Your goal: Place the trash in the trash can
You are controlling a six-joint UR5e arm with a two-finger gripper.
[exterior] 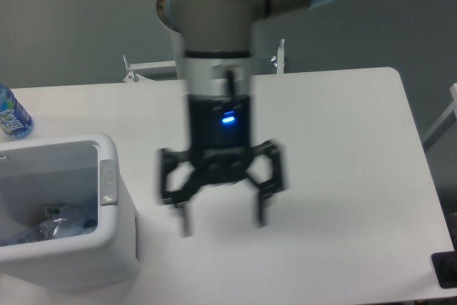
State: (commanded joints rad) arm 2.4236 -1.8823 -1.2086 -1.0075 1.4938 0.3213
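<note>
The white trash can (114, 198) stands at the table's front left corner. Inside it lies the crushed clear bottle (61, 221), part of the trash, low against the right wall. I cannot make out the white crumpled packet. My gripper (223, 221) hangs over the middle of the table, to the right of the can, blurred by motion. Its fingers (185, 221) are spread wide, open, with nothing between them.
A bottle with a blue-green label (12, 113) stands at the far left edge behind the can. The table's (343, 148) right edge curves away near a metal frame (443, 123); a dark object (445, 269) sits at the bottom right corner.
</note>
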